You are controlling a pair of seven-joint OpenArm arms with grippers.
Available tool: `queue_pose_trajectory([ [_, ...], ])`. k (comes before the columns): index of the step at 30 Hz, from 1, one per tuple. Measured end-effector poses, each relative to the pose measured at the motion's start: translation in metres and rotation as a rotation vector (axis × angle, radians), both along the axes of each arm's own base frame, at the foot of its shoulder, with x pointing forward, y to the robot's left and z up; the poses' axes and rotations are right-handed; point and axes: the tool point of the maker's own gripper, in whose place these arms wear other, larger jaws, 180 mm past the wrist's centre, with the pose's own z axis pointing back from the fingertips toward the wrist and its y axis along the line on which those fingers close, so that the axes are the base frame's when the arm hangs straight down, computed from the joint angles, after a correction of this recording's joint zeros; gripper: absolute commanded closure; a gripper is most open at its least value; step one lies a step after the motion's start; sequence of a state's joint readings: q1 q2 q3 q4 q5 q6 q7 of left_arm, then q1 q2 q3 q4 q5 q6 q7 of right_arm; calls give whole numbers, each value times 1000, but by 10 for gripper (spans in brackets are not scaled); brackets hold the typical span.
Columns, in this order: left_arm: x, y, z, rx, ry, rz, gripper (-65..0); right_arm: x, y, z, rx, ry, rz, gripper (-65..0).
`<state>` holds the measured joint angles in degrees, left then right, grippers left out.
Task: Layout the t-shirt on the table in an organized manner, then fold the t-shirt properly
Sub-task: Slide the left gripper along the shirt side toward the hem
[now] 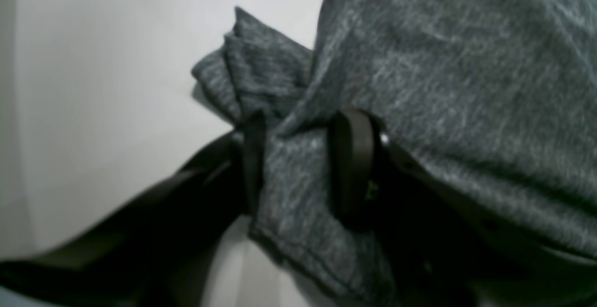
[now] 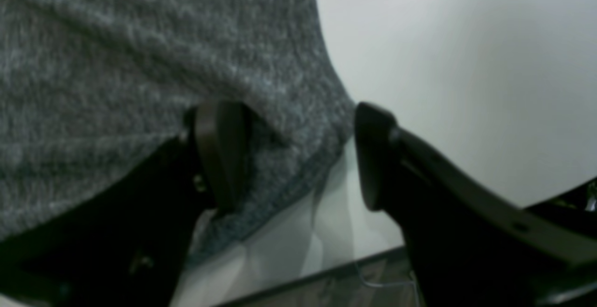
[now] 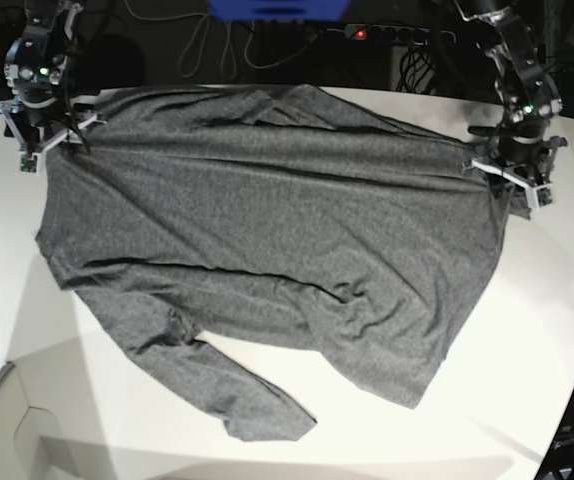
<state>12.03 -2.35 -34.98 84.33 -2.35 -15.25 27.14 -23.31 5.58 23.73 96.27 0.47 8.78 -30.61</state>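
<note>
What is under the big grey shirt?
The smooth white table lies under the dark-grey long-sleeved knit t-shirt, showing all around it. Anything else beneath the cloth is covered, so I cannot tell.

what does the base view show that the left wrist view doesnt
Only the base view shows the whole t-shirt spread out, one long sleeve lying toward the near edge, and the right gripper. Only the left wrist view shows the left gripper part open around a bunched fold of fabric. Both show grey shirt on the white table.
</note>
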Motion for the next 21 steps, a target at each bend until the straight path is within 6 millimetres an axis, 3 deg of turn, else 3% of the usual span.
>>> queue_pose_trajectory([
  [6,-3,-10,14,39,30,-45,-240,8,-1,1,1,-6,-5,-373],
  [12,24,-9,81,125,-143,-69,-240,20,1,27,-31,-63,15,-373],
  [16,34,-12,105,147,-204,-78,-240,28,2,41,-44,-105,26,-376],
  [18,55,-20,113,146,-236,-98,-240,35,1,42,-44,-107,24,-376],
  [21,110,-57,118,78,-302,-192,-240,61,-8,58,-68,-163,35,-377],
])
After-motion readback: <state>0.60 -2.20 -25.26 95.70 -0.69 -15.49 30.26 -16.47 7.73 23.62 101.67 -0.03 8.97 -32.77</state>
